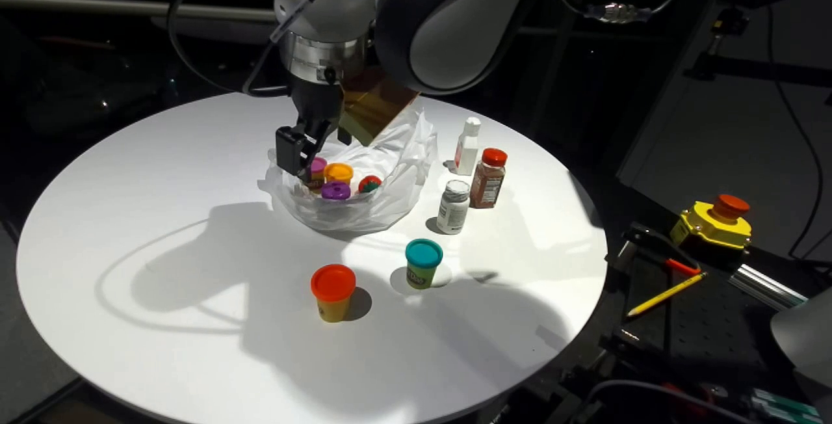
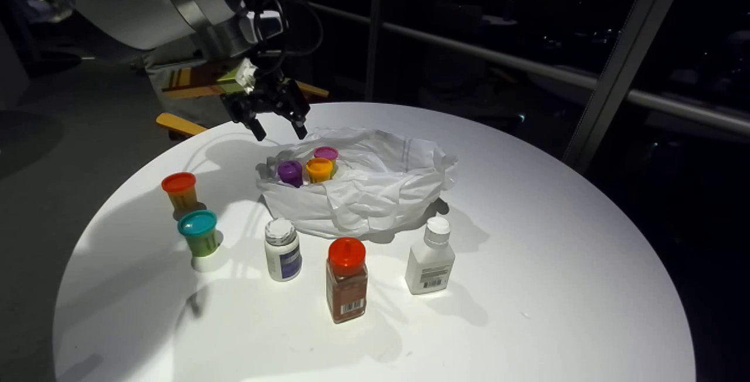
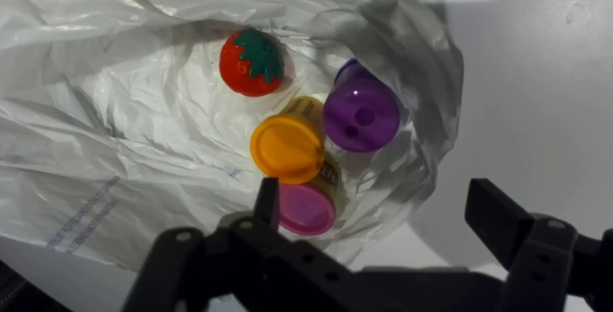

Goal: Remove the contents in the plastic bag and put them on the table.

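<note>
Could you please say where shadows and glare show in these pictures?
In both exterior views, the white-and-black robot arm casts a broad shadow across the large round white table; in the wrist view, bright sheen marks folds of the crinkled whitish plastic bag, and a small glint sits on the round purple pot.

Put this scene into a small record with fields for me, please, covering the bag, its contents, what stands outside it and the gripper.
Plastic bag: crinkled, mouth open upward, resting on the table
Inside the bag: orange-lidded pot, pink-lidded pot, purple piece, red piece with a green top
Outside, upright: red-lidded pot, teal-lidded pot, white jar, red-capped bottle, white bottle
Gripper: open, nothing held, raised near the bag's rim
Task status: unfinished, with four items visible in the bag
</note>
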Controlling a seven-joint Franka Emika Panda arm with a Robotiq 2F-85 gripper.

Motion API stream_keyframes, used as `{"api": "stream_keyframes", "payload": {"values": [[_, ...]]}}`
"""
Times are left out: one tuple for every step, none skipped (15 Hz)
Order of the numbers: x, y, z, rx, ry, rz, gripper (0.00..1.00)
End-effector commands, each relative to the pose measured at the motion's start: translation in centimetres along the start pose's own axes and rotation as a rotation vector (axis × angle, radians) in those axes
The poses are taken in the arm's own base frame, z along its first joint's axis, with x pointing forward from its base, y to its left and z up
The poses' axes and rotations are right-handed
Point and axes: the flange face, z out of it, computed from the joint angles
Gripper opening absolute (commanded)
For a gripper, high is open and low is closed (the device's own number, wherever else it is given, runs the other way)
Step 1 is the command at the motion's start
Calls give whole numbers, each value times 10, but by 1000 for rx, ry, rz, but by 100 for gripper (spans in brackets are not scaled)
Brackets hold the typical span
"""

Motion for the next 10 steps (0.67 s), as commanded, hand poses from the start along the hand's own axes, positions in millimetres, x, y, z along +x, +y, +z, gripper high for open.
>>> {"api": "stream_keyframes", "payload": {"values": [[21, 8, 12, -22, -1, -80, 100], [25, 10, 16, -29, -1, -84, 100], [31, 11, 19, -37, 2, -86, 100], [36, 12, 23, -45, 0, -90, 100], [41, 13, 27, -48, -2, -92, 100], [45, 14, 31, -51, -11, -97, 100], [50, 14, 36, -59, -20, -105, 100], [53, 15, 40, -65, -34, -115, 100], [57, 16, 45, -73, -51, -126, 100], [58, 16, 51, -78, -73, -142, 100]]}}
